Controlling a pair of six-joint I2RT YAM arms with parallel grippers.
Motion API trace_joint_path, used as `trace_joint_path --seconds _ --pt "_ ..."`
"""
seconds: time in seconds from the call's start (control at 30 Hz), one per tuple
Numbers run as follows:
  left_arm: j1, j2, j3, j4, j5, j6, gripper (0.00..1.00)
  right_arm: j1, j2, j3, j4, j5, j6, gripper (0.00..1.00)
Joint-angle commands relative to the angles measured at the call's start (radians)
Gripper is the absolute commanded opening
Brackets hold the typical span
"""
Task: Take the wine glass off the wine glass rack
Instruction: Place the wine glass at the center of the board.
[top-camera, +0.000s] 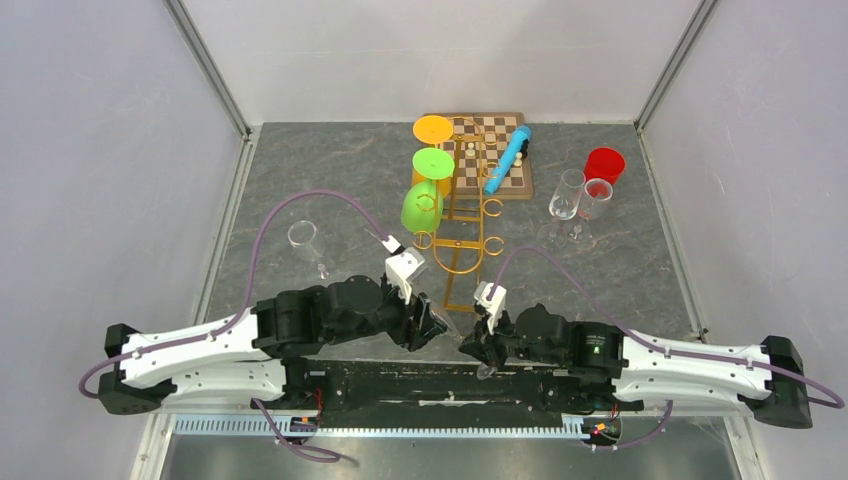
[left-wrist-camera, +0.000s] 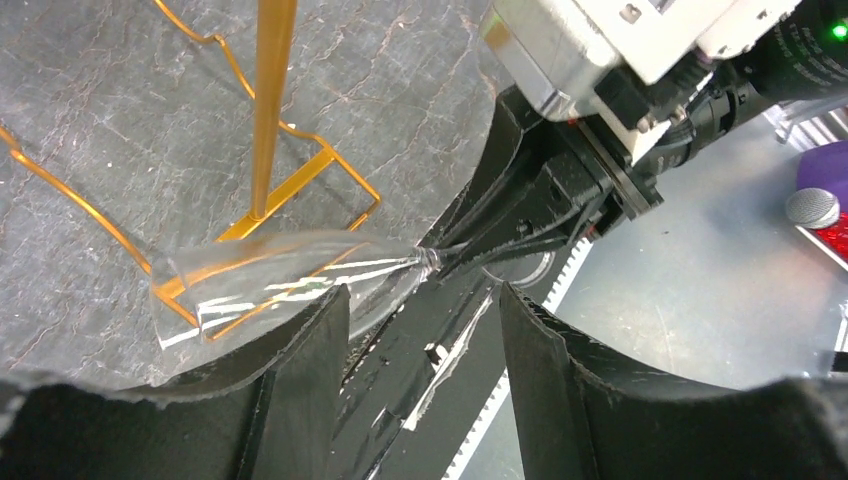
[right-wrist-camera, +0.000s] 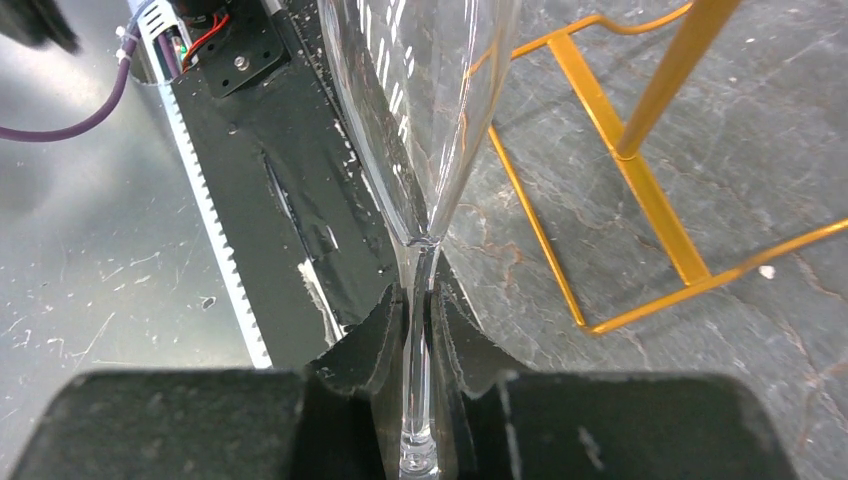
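Observation:
A clear wine glass (right-wrist-camera: 420, 100) is held by its stem in my right gripper (right-wrist-camera: 420, 300), which is shut on it, with the bowl pointing away from the table's near edge. In the left wrist view the same wine glass (left-wrist-camera: 270, 275) lies sideways just past my left gripper (left-wrist-camera: 422, 300), which is open with nothing between its fingers. The gold wine glass rack (top-camera: 470, 210) stands mid-table, and its wire base (right-wrist-camera: 640, 180) is beside the glass. From above, both grippers meet in front of the rack: left (top-camera: 435, 325), right (top-camera: 478, 345).
A green glass (top-camera: 422, 205) and an orange foot disc (top-camera: 433, 128) hang on the rack's left side. Behind it lie a chessboard (top-camera: 495, 155) and a blue tube (top-camera: 508, 160). A red cup (top-camera: 605, 163) and two clear glasses (top-camera: 567, 195) stand right. Another clear glass (top-camera: 305, 240) lies left.

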Motion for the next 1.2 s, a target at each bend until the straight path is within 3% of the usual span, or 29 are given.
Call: trace_joint_path --seconds 0.0,0.23,0.53,0.77,1.17 --pt "0.006 -0.079 0.006 0.006 0.021 -0.028 0.63 0.005 -0.054 0.063 -0.016 0.073 -0.054 0.00" --pt "0.006 -0.195 -0.012 -0.069 -0.056 -0.089 0.63 0.005 -0.082 0.087 -0.086 0.097 -0.129 0.00" --pt "0.011 -0.223 -0.016 -0.131 -0.168 -0.177 0.63 0.005 -0.092 0.113 -0.117 0.063 -0.252 0.00" --pt "0.091 -0.237 -0.022 -0.170 -0.175 -0.227 0.64 0.005 -0.125 0.119 -0.129 0.027 -0.357 0.00" --pt "0.329 -0.240 -0.076 -0.120 0.092 -0.214 0.58 0.005 -0.166 0.122 -0.125 0.046 -0.442 0.00"
